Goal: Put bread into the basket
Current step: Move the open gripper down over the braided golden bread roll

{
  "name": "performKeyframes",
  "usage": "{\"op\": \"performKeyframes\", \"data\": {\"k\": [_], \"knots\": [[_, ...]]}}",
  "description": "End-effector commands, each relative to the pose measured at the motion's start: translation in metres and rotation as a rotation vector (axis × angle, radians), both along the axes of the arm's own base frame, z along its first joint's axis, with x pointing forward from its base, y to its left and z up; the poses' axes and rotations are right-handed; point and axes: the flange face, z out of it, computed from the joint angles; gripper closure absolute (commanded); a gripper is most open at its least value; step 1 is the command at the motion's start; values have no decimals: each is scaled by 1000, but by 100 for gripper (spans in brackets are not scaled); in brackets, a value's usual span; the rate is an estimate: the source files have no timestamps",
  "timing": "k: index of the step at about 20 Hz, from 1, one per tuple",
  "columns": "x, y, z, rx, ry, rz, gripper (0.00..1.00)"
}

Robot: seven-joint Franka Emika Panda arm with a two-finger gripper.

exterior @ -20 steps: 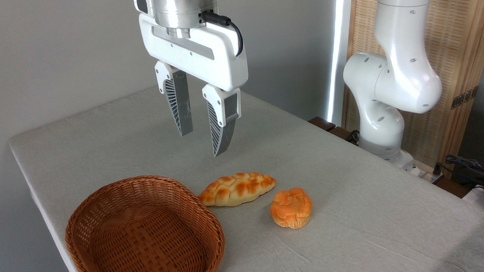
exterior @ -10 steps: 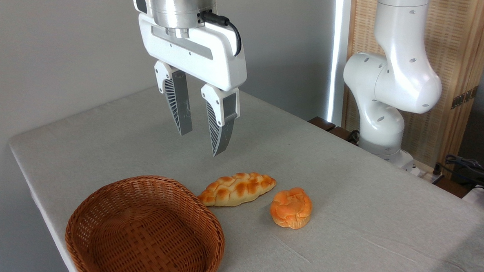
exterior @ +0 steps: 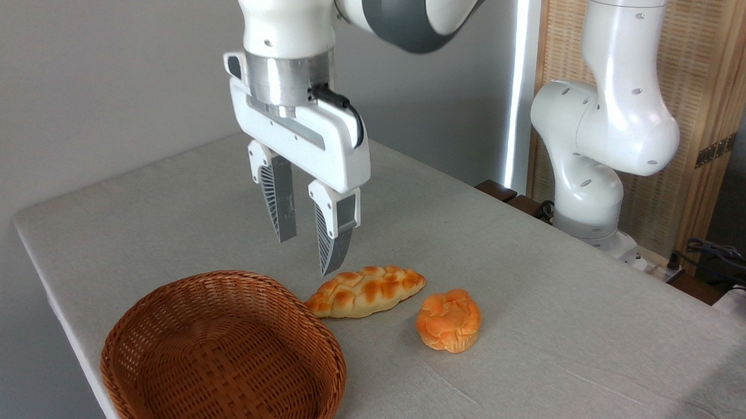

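Observation:
The bread (exterior: 365, 292), a long braided golden-brown loaf, lies on the grey tablecloth just right of the basket's far rim. The basket (exterior: 225, 354) is round, reddish-brown wicker, and sits at the table's front left with nothing in it. My gripper (exterior: 306, 256) hangs open above the table, just behind and left of the loaf's left end. Its fingers point down and hold nothing. The nearer fingertip (exterior: 328, 265) is a short way above the cloth, close to the loaf.
A small round orange knotted bun (exterior: 449, 320) sits right of the loaf. The arm's white base (exterior: 591, 181) stands at the table's back right, with cables (exterior: 723, 256) beyond it. The table's left edge (exterior: 60, 303) runs close beside the basket.
The gripper has dropped markedly toward the table and shifted slightly right, so more of the arm shows above it. Its fingers stay open. Bread, bun and basket have not moved.

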Motion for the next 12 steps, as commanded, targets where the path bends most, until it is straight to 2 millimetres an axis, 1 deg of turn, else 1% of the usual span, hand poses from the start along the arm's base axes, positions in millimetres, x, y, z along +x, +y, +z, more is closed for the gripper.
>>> {"op": "performKeyframes", "data": {"k": [1, 3, 5, 8, 10, 12], "knots": [[-45, -3, -26, -14, -37, -127, 0], [-64, -1, -39, -14, -29, -181, 0], [-79, 2, -53, -15, -23, -183, 0], [-84, 0, -72, -14, -14, -184, 0], [-86, -6, -80, -13, -9, -200, 0], [-87, -9, -92, -11, -15, -202, 0]]}}
